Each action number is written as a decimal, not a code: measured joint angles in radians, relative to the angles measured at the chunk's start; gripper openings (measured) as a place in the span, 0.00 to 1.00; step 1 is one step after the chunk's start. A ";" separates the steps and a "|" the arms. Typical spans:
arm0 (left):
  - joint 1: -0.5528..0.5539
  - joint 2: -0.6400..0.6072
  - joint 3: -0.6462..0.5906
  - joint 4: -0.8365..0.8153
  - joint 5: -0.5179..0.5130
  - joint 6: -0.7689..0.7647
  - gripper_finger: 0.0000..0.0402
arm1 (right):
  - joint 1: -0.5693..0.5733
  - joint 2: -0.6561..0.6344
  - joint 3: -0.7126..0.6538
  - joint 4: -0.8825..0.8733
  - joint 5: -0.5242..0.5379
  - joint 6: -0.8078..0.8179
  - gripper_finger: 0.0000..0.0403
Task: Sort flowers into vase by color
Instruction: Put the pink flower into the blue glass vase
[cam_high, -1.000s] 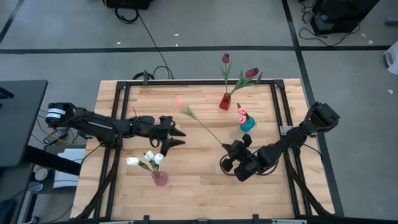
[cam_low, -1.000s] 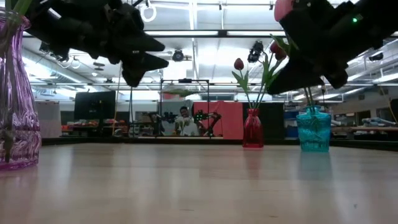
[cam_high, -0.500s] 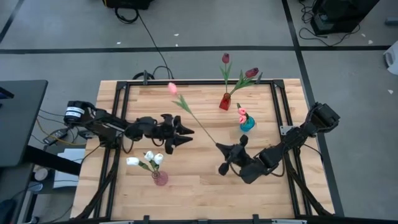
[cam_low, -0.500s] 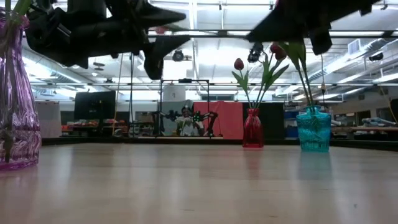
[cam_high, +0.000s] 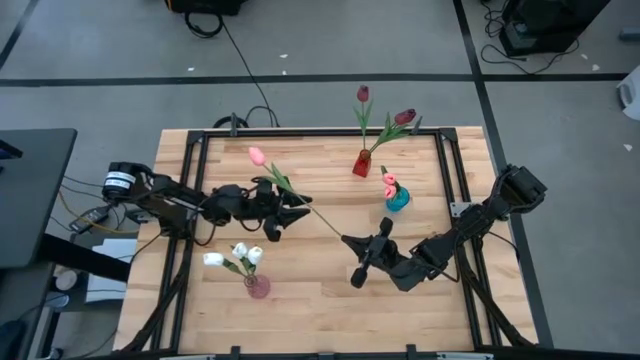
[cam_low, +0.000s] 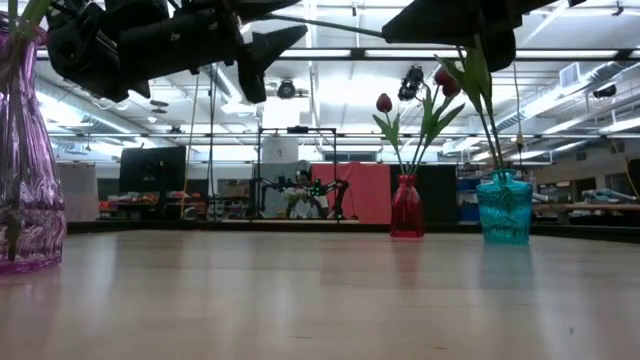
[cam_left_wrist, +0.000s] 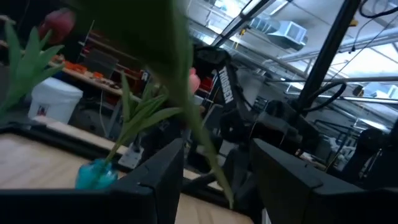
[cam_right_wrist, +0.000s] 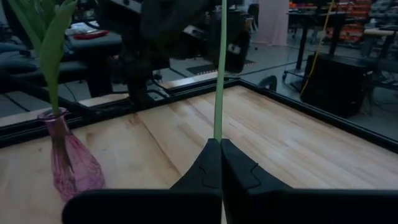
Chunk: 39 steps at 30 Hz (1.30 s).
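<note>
A pink tulip (cam_high: 256, 155) with a long green stem is carried above the table's middle. My right gripper (cam_high: 347, 240) is shut on its lower end. My left gripper (cam_high: 289, 211) is open, one finger on either side of the stem's middle (cam_left_wrist: 205, 149); I see no touch there. A red vase (cam_high: 361, 163) near the far edge holds two dark red tulips. A teal vase (cam_high: 397, 201) holds a pink flower. A purple vase (cam_high: 258, 287) near the near edge holds white tulips (cam_high: 240, 254). My right gripper pinches the tulip's stem near its lower end (cam_right_wrist: 217, 134) between the tips of its two shut fingers. The fingers come from the table's right side and lie along the stem. The flower is lifted clear and slants toward the far left, head outermost.
A black frame (cam_high: 300, 134) runs along the table's edges. The purple vase (cam_low: 25, 180) stands close below the left arm; the red vase (cam_low: 406, 205) and the teal vase (cam_low: 504, 207) stand behind the right arm. Bare wood lies between the vases.
My right gripper moved toward the table's left and turned, swinging the tulip so that its head travelled toward the left edge. My left arm reached a little toward the right, and the stem now passes between its open fingers.
</note>
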 joint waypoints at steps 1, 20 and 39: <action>0.000 0.000 0.008 0.000 0.000 0.005 0.47 | 0.000 0.000 0.000 0.000 -0.005 0.000 0.00; 0.000 -0.001 0.111 -0.268 0.015 0.099 0.02 | 0.040 -0.041 0.000 -0.013 -0.027 -0.097 0.23; 0.038 0.139 0.583 -0.809 -0.002 0.463 0.01 | 0.074 -0.652 0.000 -0.950 -0.085 0.209 0.37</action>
